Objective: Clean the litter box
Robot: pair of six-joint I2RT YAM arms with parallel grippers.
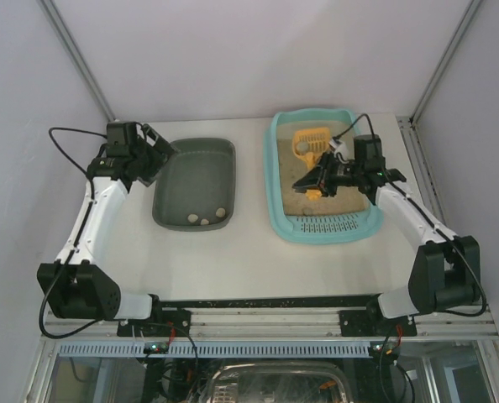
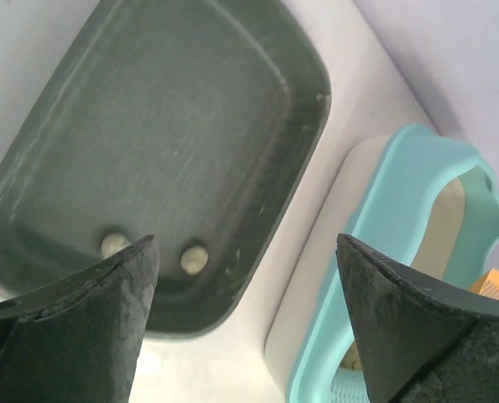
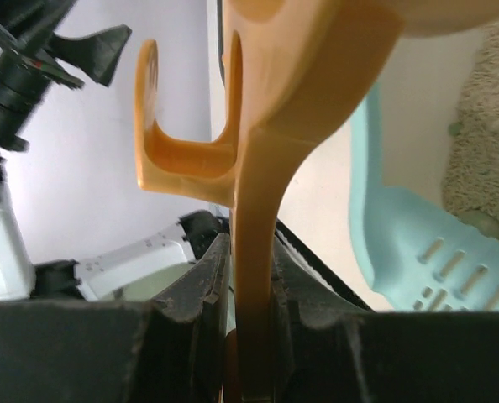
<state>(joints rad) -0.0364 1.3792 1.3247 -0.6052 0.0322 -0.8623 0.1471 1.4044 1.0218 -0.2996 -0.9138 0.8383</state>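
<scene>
The right gripper, nearer of the 2, clamps the orange scoop above the teal litter box at table right, scoop pointing toward its far end; the left gripper hovers wide open over the grey tub.

The large light-teal rectangular plastic litter box sits flat and upright on the right half of the white worktop, its long sides running from near to far. Its corners are rounded and a wide rim runs all around, rising into a taller, wavy wall at the far end. At the near end lies a perforated strip with rows of short slots. Beige sandy litter covers the floor behind that strip. The left wrist view shows one rounded corner; the right wrist view shows the slotted end beside coarse litter.
</scene>
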